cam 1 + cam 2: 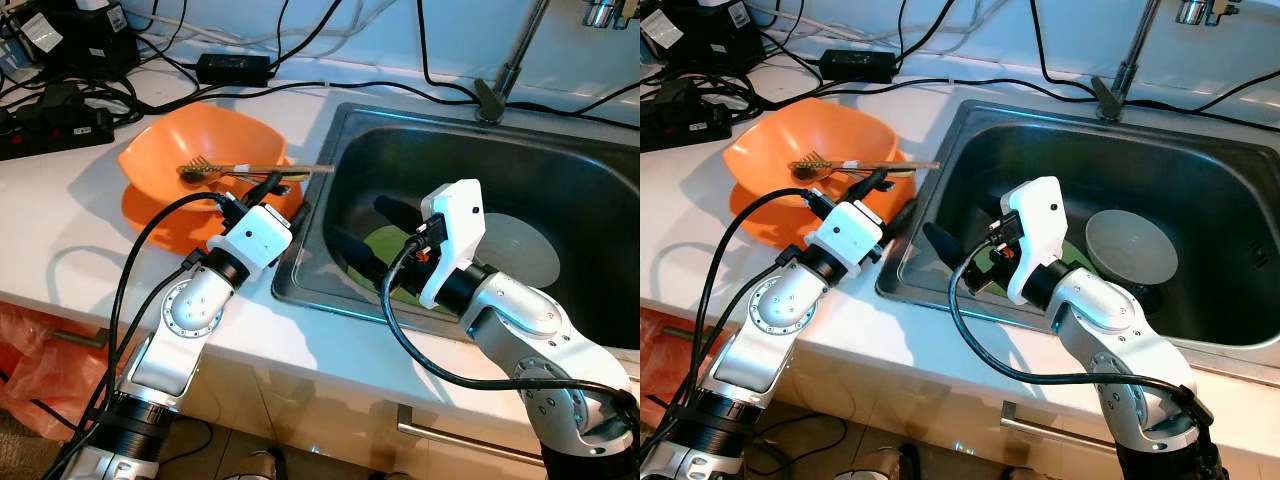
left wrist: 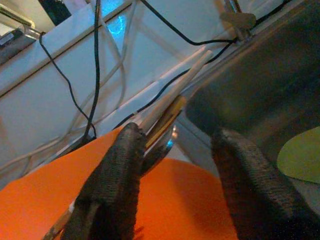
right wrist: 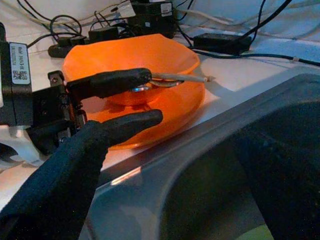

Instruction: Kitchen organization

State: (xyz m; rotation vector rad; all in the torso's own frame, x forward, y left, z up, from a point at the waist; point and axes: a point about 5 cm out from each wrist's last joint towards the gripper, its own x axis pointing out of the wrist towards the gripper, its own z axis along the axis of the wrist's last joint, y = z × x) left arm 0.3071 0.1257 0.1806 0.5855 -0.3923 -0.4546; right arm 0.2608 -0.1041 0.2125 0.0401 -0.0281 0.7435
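Nearest of all are the two silver arms, rising from the bottom of the view toward the white counter [image 1: 60,250]. Beyond them the steel sink [image 1: 560,170] takes up the right side, and the orange bowl [image 1: 205,135] sits tilted on an orange plate [image 1: 160,225] just left of the sink's edge, with black power cables and adapters strewn behind.

Inside the basin lie a white bowl [image 1: 1132,247] and a green piece [image 1: 385,245], perhaps a cloth or board; I cannot tell which. The right gripper [image 1: 375,235] hovers above the basin's near left corner, its fingers spread and holding nothing.

The left gripper [image 1: 272,192] hovers at the plate's right rim, fingers [image 2: 117,170] apart, empty as far as I can see. What matters is the set of utensils: a fork [image 1: 198,170] and pale chopsticks [image 1: 290,169] resting in the orange bowl, their long axis running left to right, handles poking out toward the sink. Those handles lie just ahead of the left fingers, passing close by one of them, so the left arm is clearly the nearer. I'd judge its next move needs a short advance to bring the handles between the fingers, crosswise to the utensils' length.
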